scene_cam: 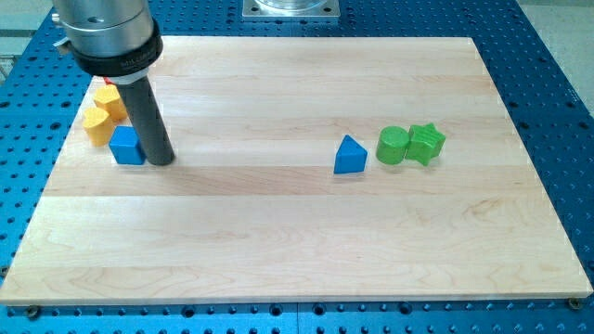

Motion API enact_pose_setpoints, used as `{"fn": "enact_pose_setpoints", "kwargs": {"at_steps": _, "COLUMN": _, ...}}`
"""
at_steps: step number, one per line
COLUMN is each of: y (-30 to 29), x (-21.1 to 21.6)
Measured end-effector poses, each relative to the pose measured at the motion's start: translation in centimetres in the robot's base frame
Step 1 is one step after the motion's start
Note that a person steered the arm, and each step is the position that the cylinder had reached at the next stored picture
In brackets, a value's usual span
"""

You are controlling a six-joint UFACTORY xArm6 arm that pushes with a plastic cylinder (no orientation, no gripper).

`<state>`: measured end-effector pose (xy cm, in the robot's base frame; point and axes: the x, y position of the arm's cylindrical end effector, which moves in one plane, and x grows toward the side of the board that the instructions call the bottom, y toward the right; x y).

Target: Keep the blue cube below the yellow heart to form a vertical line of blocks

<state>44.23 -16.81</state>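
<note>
- The rod's tip point(161, 160) rests on the wooden worktop point(297, 250), touching or just beside the right face of the blue cube point(126, 147), near the view's left edge.
- The arm carries no hand: only a straight dark rod, so nothing opens, closes or grips.
- The blue cube sits to the right of and slightly below a yellow block point(97, 124), close against it; a second yellow block point(111, 102) lies above and slightly right of the first. The lower of the two is the heart, as its two-lobed top shows.
- Judged from this layout, the cube is still to the lower right of the yellow pair, and the tip stands at its right side to nudge it leftward into truer line.
- A sliver of red point(109, 83) shows above the yellow blocks; the rod's housing hides the rest, so its shape is unknown.
- Well apart, toward the view's right, lie a blue triangle point(350, 155), a green cylinder point(393, 145) and a green star point(426, 142), the last two touching.
</note>
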Motion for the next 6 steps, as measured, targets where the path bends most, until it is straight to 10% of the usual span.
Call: {"fn": "enact_pose_setpoints", "kwargs": {"at_steps": 6, "y": -3.8, "x": -0.2}}
